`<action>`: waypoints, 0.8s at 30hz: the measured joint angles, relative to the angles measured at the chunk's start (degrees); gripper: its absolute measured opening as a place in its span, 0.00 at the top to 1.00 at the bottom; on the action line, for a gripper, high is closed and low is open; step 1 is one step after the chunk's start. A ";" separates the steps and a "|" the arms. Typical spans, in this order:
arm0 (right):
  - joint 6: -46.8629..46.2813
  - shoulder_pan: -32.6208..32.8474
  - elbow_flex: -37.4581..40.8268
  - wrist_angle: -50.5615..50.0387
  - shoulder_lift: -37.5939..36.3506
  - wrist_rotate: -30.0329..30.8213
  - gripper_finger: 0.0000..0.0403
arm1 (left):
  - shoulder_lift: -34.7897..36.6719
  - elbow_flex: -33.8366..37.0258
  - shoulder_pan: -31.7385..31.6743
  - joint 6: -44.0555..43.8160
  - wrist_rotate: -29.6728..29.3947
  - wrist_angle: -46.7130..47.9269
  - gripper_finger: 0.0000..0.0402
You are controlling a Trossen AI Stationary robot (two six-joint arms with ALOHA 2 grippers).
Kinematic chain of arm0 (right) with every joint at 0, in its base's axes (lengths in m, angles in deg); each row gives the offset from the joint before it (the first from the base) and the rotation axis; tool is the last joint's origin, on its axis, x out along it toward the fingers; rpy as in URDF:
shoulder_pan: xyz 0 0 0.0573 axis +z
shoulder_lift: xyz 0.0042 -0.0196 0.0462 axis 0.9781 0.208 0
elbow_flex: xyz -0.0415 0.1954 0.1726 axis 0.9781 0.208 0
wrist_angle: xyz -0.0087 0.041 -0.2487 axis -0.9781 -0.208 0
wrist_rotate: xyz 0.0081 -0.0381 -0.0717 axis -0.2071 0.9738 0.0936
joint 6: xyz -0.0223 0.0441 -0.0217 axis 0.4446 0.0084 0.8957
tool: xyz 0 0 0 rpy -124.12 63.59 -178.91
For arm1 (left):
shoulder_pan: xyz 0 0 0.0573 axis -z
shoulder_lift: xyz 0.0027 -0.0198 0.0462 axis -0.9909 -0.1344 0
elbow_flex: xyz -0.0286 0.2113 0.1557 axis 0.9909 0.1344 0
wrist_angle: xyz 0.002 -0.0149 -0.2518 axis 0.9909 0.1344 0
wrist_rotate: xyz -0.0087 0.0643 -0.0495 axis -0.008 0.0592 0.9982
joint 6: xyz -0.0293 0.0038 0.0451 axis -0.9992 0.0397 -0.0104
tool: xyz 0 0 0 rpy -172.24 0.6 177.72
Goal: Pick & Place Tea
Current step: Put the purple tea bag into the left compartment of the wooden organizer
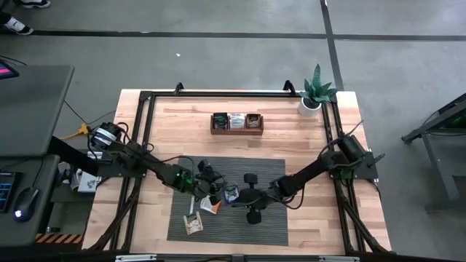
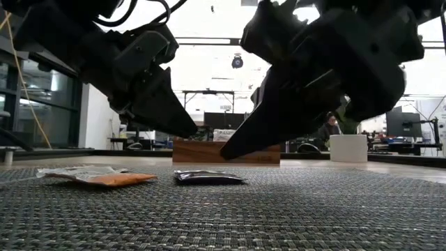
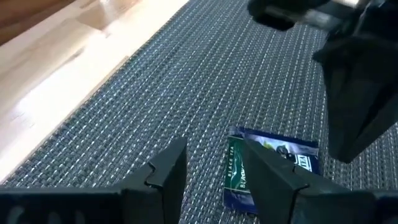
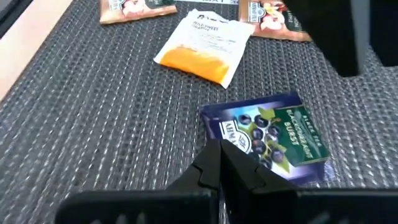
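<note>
A blue tea sachet (image 4: 267,134) lies flat on the dark woven mat (image 1: 255,171), between my two grippers. My right gripper (image 4: 221,155) is shut, its tips just above the sachet's near edge; the low view shows them (image 2: 226,150) clear of the dark sachet (image 2: 209,177). My left gripper (image 3: 214,162) is open with the blue sachet's green end showing between its fingers, partly behind one finger; it also hangs above the mat (image 2: 191,129). An orange-and-white sachet (image 4: 202,46) and two tan sachets (image 4: 134,9) (image 4: 273,15) lie flat farther along the mat.
A wooden box (image 1: 237,122) holding more sachets stands at the table's far middle. A potted plant (image 1: 314,94) stands at the far right corner. The two arms meet close together over the mat's middle; bare mat lies to the right (image 1: 273,218).
</note>
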 joint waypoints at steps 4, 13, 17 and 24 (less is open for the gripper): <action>0.02 -0.02 0.00 3.52 2.66 -0.01 1.00 | -0.01 0.00 0.02 0.02 -0.22 0.03 0.62; -0.14 -0.02 0.00 5.19 3.78 0.19 1.00 | -0.02 0.00 0.02 -0.11 -0.66 0.13 0.62; -0.16 -0.02 0.00 5.63 3.78 0.20 1.00 | -0.03 0.00 0.02 -0.13 -0.66 0.12 0.62; 0.02 -0.04 0.00 6.67 3.78 0.43 1.00 | -0.26 0.00 0.02 -0.13 -0.70 0.14 0.62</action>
